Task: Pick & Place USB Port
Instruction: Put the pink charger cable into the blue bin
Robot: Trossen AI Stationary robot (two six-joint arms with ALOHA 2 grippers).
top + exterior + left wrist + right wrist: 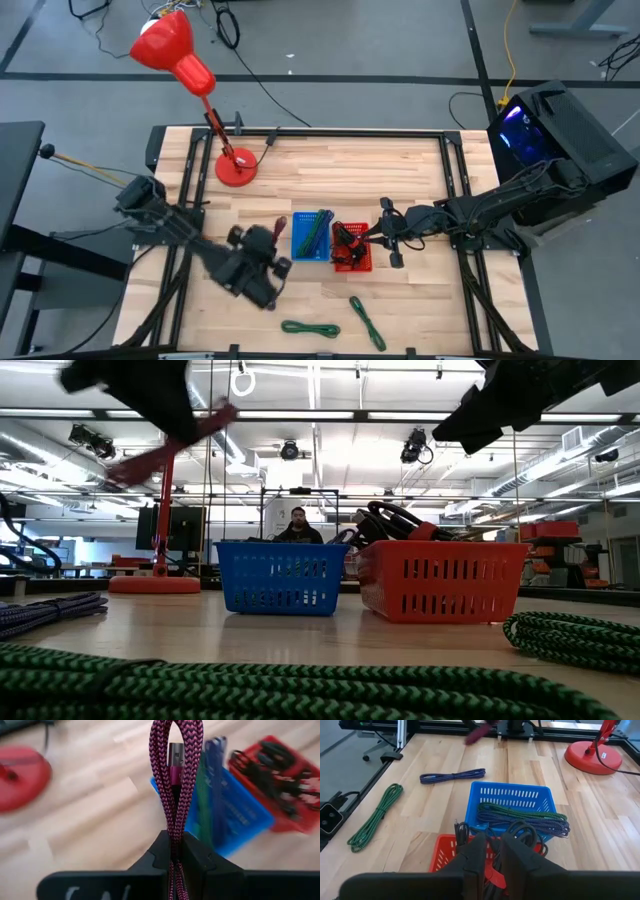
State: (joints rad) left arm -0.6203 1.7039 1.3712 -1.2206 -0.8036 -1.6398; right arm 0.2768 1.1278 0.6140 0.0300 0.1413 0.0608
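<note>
The left gripper (175, 852), clenched on a magenta USB cable (176, 775), carries it near the blue basket (312, 238). The right gripper (491, 851) hovers over the red basket (351, 248); its jaws are part open. Next: align over a basket and release.

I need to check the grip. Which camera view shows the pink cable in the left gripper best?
The left wrist view: the pink cable stands folded, clamped between the left gripper's shut fingers, metal plug visible. The right wrist view shows it far off, blurred; the high and low views do not show it clearly.
</note>
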